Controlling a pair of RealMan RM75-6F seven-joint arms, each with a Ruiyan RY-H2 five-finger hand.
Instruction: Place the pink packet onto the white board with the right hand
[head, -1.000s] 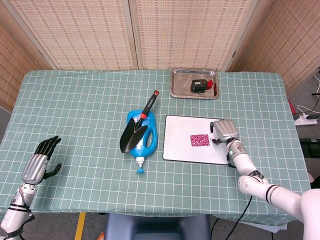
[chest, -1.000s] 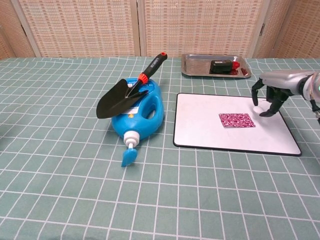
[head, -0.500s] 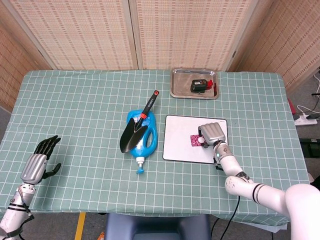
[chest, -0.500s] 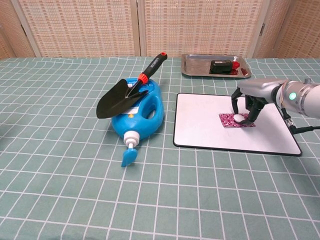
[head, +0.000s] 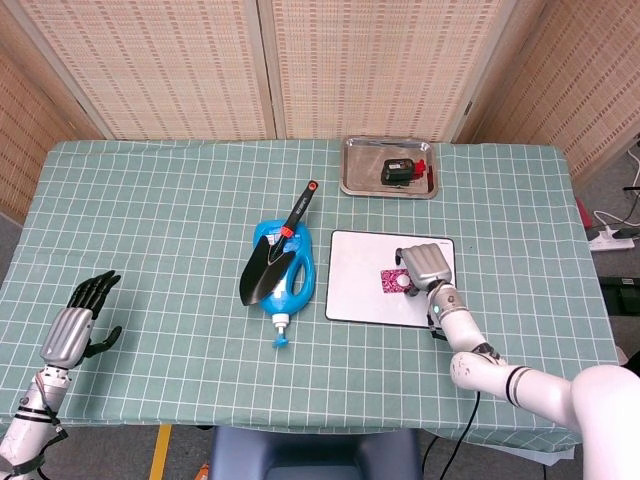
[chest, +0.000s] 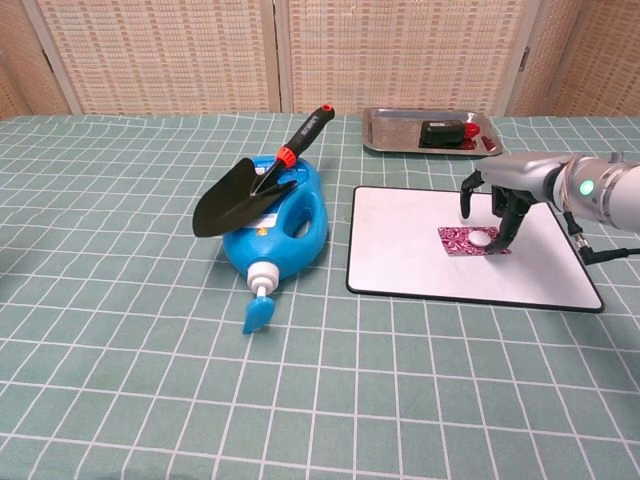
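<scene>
The pink packet lies flat on the white board, right of its middle. My right hand hovers over the packet's right part, palm down. Its fingertips are off the packet; whether its thumb tip touches it I cannot tell. My left hand rests near the table's front left corner with fingers apart and nothing in it; the chest view does not show it.
A blue watering can lies left of the board with a black trowel on top of it. Behind the board stands a metal tray holding a black and red object.
My right hand moved left from beside the board's right edge over the packet and is still moving. The packet and the left hand have not moved.
</scene>
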